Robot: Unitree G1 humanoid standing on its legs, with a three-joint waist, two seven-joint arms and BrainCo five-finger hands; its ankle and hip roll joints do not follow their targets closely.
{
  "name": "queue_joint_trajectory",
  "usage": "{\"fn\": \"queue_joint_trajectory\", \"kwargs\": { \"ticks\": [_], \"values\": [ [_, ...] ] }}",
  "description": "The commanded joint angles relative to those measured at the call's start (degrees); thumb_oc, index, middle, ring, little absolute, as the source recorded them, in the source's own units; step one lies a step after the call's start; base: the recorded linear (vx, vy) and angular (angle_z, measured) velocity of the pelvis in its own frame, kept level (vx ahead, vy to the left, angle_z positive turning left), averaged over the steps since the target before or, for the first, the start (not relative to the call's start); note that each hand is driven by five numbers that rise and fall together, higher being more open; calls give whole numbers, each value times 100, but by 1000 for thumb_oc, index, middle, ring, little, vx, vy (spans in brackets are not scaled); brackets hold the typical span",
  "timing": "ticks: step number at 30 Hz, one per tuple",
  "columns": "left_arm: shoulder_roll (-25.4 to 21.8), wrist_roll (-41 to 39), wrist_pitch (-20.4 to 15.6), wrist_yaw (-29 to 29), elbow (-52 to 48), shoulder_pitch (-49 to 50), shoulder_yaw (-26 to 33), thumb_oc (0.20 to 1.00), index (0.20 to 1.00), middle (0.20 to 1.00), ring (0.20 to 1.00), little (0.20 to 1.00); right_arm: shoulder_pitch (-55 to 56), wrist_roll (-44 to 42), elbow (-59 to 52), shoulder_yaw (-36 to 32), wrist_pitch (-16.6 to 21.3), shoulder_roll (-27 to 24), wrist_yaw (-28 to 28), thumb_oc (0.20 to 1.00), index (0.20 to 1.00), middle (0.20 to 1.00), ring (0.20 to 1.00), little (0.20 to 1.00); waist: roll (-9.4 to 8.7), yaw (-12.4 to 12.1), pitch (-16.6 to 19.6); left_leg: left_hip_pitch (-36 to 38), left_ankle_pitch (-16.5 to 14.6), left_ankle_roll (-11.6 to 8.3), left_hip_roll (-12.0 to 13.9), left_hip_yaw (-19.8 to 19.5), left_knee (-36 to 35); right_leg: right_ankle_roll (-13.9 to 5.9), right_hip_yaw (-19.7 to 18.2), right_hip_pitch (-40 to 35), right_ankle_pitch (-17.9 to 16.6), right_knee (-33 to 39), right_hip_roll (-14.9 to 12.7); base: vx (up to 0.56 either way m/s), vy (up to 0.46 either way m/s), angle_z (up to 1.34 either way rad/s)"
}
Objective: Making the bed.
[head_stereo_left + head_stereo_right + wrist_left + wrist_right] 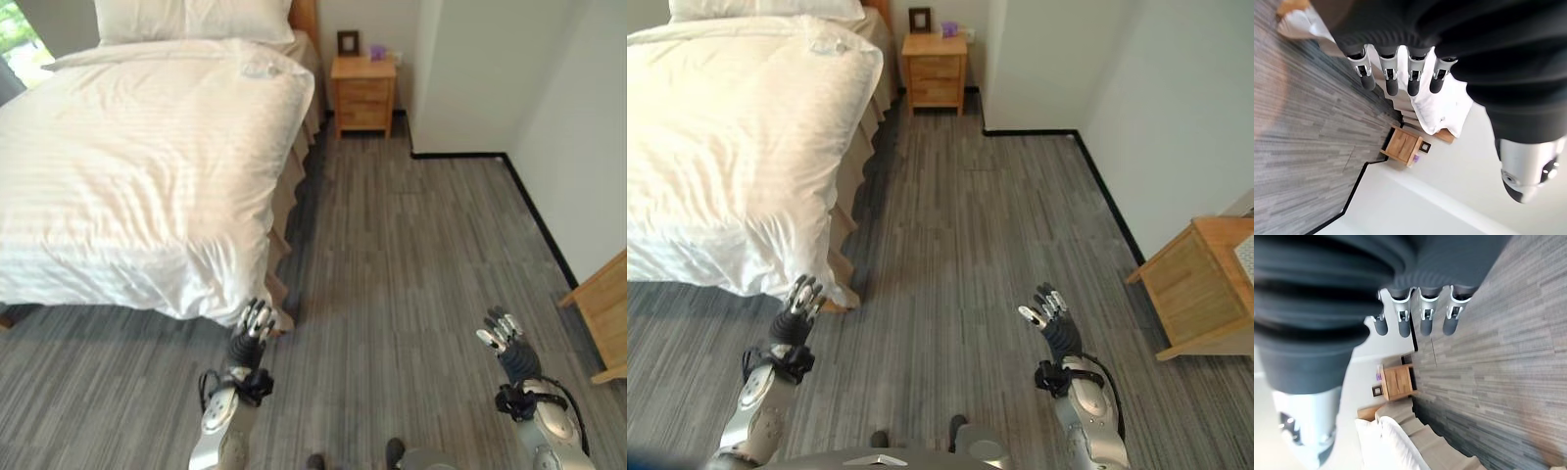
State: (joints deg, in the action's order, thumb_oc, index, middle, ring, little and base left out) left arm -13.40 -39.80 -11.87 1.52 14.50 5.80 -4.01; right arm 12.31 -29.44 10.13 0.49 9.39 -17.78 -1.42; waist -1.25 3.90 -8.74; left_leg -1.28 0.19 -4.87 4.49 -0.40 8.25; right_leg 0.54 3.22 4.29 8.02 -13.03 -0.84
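Left eye view: the duvet (137, 166) lies spread over the bed (286, 211), its near corner hanging down just beyond the left hand (255, 325). That hand is empty, fingers fully spread; the right hand (502, 338) hovers over bare floor (411, 255), also open and empty. A likely risk: a one-handed tug at the corner could drag the duvet askew, since the right hand is well apart from the bed.

Head stereo pair looks down from standing height; both eyes share bed (147, 166), floor (411, 255) and nightstand (363, 90). Wrist cameras sight close along their fingers toward that nightstand.
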Motion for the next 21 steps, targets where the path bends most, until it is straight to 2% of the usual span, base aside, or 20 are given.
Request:
{"fn": "queue_joint_trajectory", "kwargs": {
  "ticks": [1, 4, 5, 6, 8, 9, 10, 12, 16, 21],
  "values": [
    [-157, -120, -248, 41, -284, -244, 131, 1000, 1000, 1000, 1000, 1000, -89, -380, -301, -190, 413, -97, 122, 1000, 1000, 1000, 1000, 1000, -380, 9, 32, -109, 356, 151, 151, 558, 1438, -363, -70, -877, -1091, 1611, -97, 161, -94, 23],
    [-150, -86, -220, 61, -237, -227, 114, 1000, 1000, 1000, 1000, 1000, -66, -347, -300, -203, 373, -127, 168, 1000, 1000, 1000, 1000, 1000, -388, -31, 66, -266, 311, 153, 176, 625, 987, -376, -94, -1017, -1023, 1660, -170, 137, -17, 9],
    [-128, -89, -201, 75, -226, -194, 110, 1000, 1000, 1000, 1000, 1000, -41, -453, -321, -218, 368, -96, 137, 1000, 1000, 1000, 1000, 1000, -366, -36, 95, -257, 303, 165, 137, 612, 553, -399, -122, -1061, -992, 1688, -176, 295, 4, 4],
    [-124, -31, -205, 96, -194, -75, 120, 1000, 1000, 1000, 1000, 1000, 34, -397, -291, -208, 349, -97, 80, 1000, 1000, 1000, 1000, 1000, -286, -64, 148, -224, 309, 179, -32, 472, -106, -415, -135, -1083, -918, 1701, -124, 299, 3, 14],
    [-118, 4, -215, 120, -205, 48, 155, 1000, 1000, 1000, 1000, 1000, 50, -251, -273, -158, 321, -140, 59, 1000, 1000, 1000, 1000, 1000, -224, -152, 180, -300, 468, 240, -329, 114, -517, -405, -258, -1169, -840, 1734, -28, 225, -7, 15],
    [-117, 4, -215, 120, -206, 54, 155, 1000, 1000, 1000, 1000, 1000, 54, -250, -273, -156, 321, -140, 60, 1000, 1000, 1000, 1000, 1000, -232, -148, 171, -271, 472, 243, -340, 113, -538, -408, -255, -1192, -829, 1738, -38, 254, -25, -3],
    [-105, 20, -225, 139, -187, 110, 200, 1000, 1000, 1000, 1000, 1000, 86, -79, -264, -139, 312, -160, 23, 1000, 1000, 1000, 1000, 1000, -157, -222, 183, -482, 736, 195, -543, -274, -775, -395, -443, -1322, -736, 1748, 69, 264, -11, -17],
    [-115, 70, -222, 153, -125, 131, 239, 1000, 1000, 1000, 1000, 1000, 124, 6, -280, -156, 300, -161, 11, 1000, 1000, 1000, 1000, 1000, -84, -181, 184, -545, 939, 155, -548, -272, -987, -370, -622, -1411, -618, 1740, 144, 294, 16, -57],
    [-125, 123, -226, 128, -94, 78, 240, 1000, 1000, 1000, 1000, 1000, 136, 9, -331, -156, 282, -157, 29, 1000, 1000, 1000, 1000, 1000, -17, -161, 198, -598, 962, 204, -567, -49, -974, -346, -862, -1514, -478, 1715, 185, 230, 60, -59],
    [-252, 155, -312, 16, -276, 63, 387, 1000, 1000, 1000, 1000, 1000, -34, -5, -376, -38, 295, -49, 29, 1000, 1000, 1000, 1000, 1000, -153, -224, 354, -683, 509, 435, -657, 98, -515, -444, -1165, -1638, -307, 1643, -69, 302, 124, -37]
  ]
}}
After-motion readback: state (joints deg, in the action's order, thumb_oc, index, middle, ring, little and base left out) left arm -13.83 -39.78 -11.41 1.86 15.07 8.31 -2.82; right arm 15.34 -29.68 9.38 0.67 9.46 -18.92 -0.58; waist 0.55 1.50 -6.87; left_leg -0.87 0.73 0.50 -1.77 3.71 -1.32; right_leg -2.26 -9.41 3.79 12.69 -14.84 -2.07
